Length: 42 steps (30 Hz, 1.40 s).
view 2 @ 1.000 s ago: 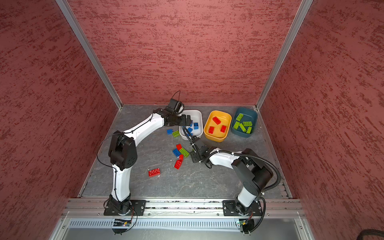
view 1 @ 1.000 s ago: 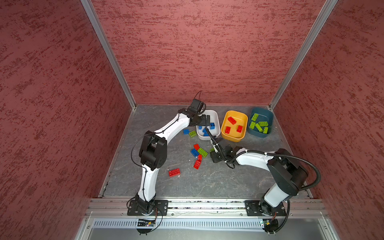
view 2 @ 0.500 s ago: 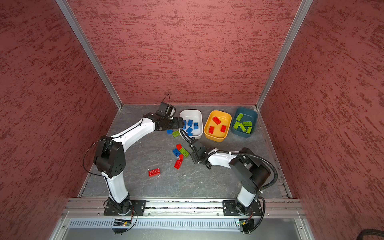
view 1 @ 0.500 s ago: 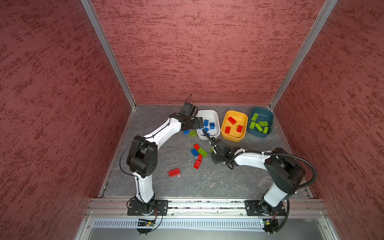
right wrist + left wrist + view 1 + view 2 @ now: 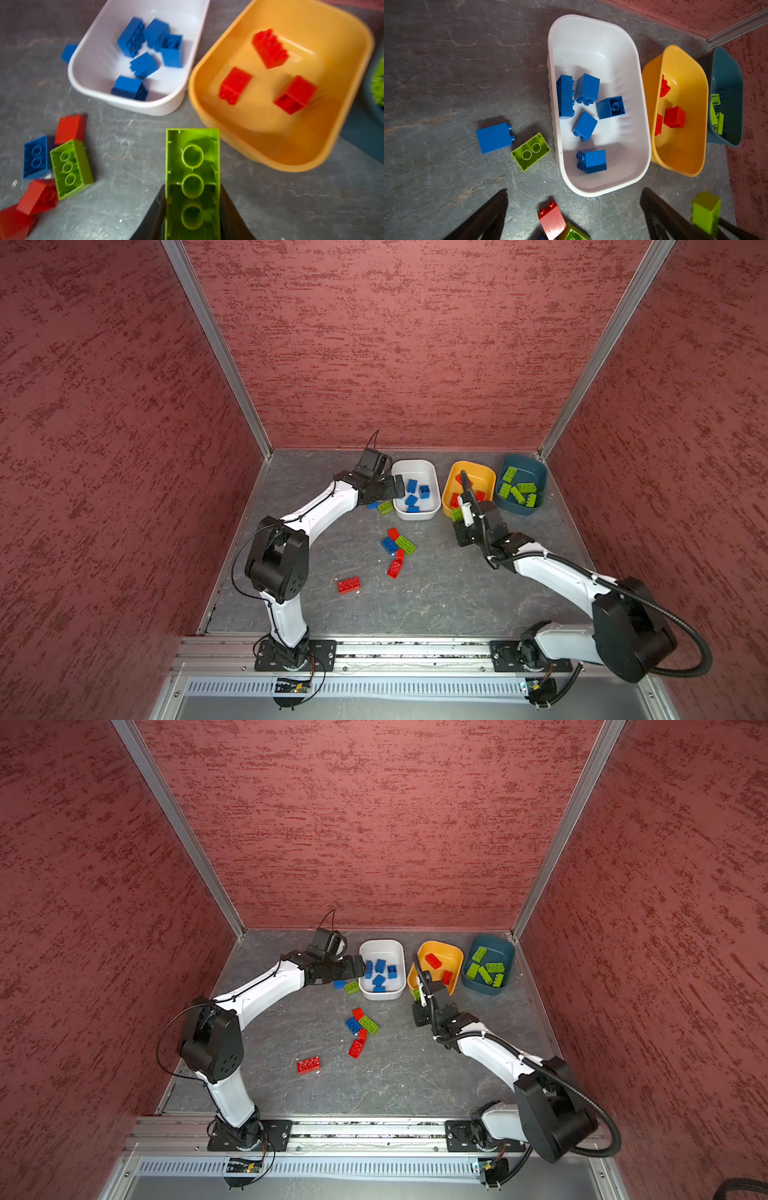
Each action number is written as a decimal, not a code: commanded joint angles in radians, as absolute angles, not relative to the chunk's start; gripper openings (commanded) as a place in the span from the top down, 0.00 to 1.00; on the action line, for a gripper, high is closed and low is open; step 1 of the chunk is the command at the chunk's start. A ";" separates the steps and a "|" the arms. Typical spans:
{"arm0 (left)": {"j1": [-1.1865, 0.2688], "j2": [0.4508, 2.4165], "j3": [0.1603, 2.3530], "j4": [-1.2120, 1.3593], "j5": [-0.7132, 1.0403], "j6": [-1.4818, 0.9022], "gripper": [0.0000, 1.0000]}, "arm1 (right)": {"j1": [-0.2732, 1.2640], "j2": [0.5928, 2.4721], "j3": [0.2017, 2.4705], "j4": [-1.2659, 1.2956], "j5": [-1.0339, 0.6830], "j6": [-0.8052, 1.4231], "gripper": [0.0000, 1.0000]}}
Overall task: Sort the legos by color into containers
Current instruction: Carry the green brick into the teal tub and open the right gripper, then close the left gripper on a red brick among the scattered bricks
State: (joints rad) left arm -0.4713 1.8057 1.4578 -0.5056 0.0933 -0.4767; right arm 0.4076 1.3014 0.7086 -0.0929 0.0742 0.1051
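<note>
The gray floor (image 5: 436,593) near me is wide and bare, so I can pass. A small pile of bricks (image 5: 399,545) sits in the middle, and one red brick (image 5: 348,585) lies apart from it. The white tub (image 5: 415,515), yellow tub (image 5: 484,481) and teal tub (image 5: 521,509) stand close together at the back.

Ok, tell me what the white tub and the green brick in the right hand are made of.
White tub: likely moulded plastic, smooth and glossy, with a light glint inside. Green brick: hard plastic, semi-gloss, its hollow underside showing thin walls and moulded tubes.
</note>
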 commanded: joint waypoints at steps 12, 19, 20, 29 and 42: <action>-0.480 1.666 1.300 -0.421 0.123 -0.509 0.01 | -0.036 1.605 1.058 -0.151 0.005 0.059 0.79; -0.517 1.555 1.174 -0.449 0.083 -0.512 0.01 | -0.101 1.833 1.314 -0.286 0.107 0.079 0.77; -0.526 1.539 1.151 -0.456 0.079 -0.512 0.01 | -0.111 1.868 1.353 -0.302 0.094 0.082 0.76; -0.694 1.451 1.003 -0.562 -0.012 -0.509 0.01 | -0.128 1.987 1.538 -0.408 0.047 0.115 0.50; -0.811 1.445 0.903 -0.588 -0.018 -0.402 0.00 | -0.128 1.830 1.393 -0.324 0.072 0.230 0.22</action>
State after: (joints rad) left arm -0.7940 1.4639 0.9203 -0.5816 -0.0059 -0.4381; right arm -0.1280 1.9121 1.4185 -0.3851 0.0586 0.2031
